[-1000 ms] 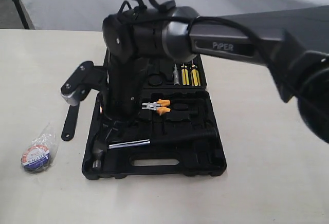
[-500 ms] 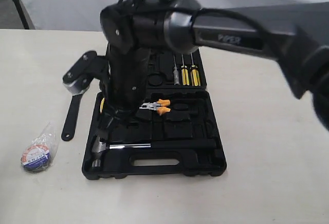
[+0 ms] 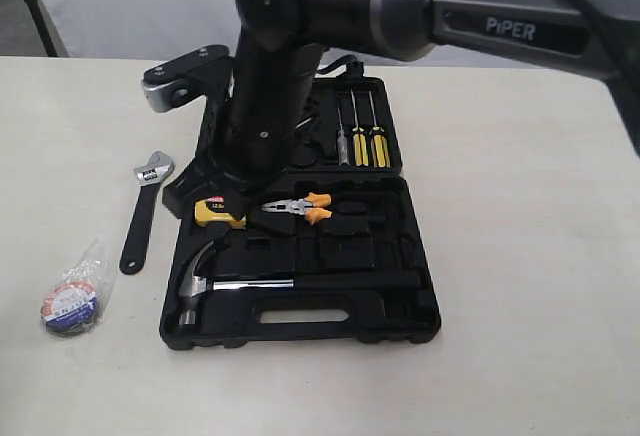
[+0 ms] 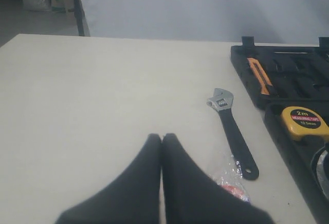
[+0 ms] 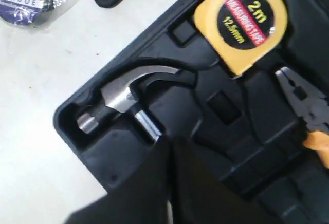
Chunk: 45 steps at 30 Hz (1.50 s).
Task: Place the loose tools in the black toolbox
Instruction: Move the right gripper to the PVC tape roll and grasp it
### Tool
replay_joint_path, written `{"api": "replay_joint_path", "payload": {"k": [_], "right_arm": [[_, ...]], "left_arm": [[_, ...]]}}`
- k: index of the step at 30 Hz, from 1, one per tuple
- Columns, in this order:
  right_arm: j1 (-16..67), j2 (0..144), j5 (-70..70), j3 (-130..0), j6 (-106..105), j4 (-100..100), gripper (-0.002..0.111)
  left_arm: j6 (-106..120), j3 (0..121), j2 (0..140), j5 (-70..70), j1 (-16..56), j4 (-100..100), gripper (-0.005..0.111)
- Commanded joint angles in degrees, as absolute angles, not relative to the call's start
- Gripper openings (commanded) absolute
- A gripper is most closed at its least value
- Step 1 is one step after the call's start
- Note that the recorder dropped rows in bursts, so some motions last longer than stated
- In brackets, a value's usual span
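Observation:
The claw hammer lies in a recess of the black toolbox, its head at the case's left end. My right gripper hangs shut and empty above the hammer's shaft; in the exterior view it is over the box's left edge. Left of the box, the black adjustable wrench rests on the table. The wrapped tape roll sits nearer the front. My left gripper is shut, empty, above bare table beside the wrench, and partly hides the roll.
In the box are a yellow tape measure, orange-handled pliers, yellow screwdrivers and an orange-handled tool. The right arm stands tall over the box's far left half. The table edge and a grey backdrop lie beyond.
The right arm has risen and drawn back from the box's left part. The hammer's claw, the tape measure and the wrench's jaw, hidden before, now show.

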State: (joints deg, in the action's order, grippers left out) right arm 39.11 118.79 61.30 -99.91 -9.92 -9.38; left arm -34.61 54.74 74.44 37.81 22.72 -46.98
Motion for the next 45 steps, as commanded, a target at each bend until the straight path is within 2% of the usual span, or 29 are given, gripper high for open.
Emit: {"api": "replay_joint_path", "payload": {"k": [1,9,11,14,18,24,30,32,34,35,37,45], "right_arm": [[43.49,120.93,60.15,-103.30,-6.38,-10.01,-0.001],[50.81,133.19,61.75,-121.63,-5.15,-9.48,0.000],[52.11,136.48,61.88,-125.92,-5.15,-8.87,0.003],[53.16,140.77,62.78,-131.58,-5.15,-8.74,0.020],[53.96,144.38,63.31,-135.27,-3.63,-9.08,0.056],[54.06,146.42,61.59,-135.16,-3.63,-8.96,0.079],[54.87,148.84,61.37,-135.16,-3.63,-7.33,0.078],[54.87,148.98,61.37,-135.16,-3.86,-7.24,0.060],[54.76,148.23,62.40,-135.16,-3.99,-7.20,0.031],[54.76,147.37,63.46,-135.23,-4.58,-6.98,0.013],[54.76,145.79,64.93,-135.23,-4.96,-5.55,0.000],[50.55,138.86,69.96,-135.23,-5.53,3.46,0.000]], "left_arm": [[-35.20,54.20,73.98,36.83,22.53,-46.20,0.001],[-35.20,54.20,73.98,36.83,22.53,-46.20,0.001],[-35.20,54.20,73.98,36.83,22.53,-46.20,0.001],[-35.20,54.20,73.98,36.83,22.53,-46.20,0.001],[-35.20,54.20,73.98,36.83,22.53,-46.20,0.001],[-35.20,54.20,73.98,36.83,22.53,-46.20,0.001],[-35.20,54.20,73.98,36.83,22.53,-46.20,0.001],[-35.20,54.20,73.98,36.83,22.53,-46.20,0.001],[-35.20,54.20,73.98,36.83,22.53,-46.20,0.001],[-35.20,54.20,73.98,36.83,22.53,-46.20,0.001],[-35.20,54.20,73.98,36.83,22.53,-46.20,0.001],[-35.20,54.20,73.98,36.83,22.53,-46.20,0.001]]}}
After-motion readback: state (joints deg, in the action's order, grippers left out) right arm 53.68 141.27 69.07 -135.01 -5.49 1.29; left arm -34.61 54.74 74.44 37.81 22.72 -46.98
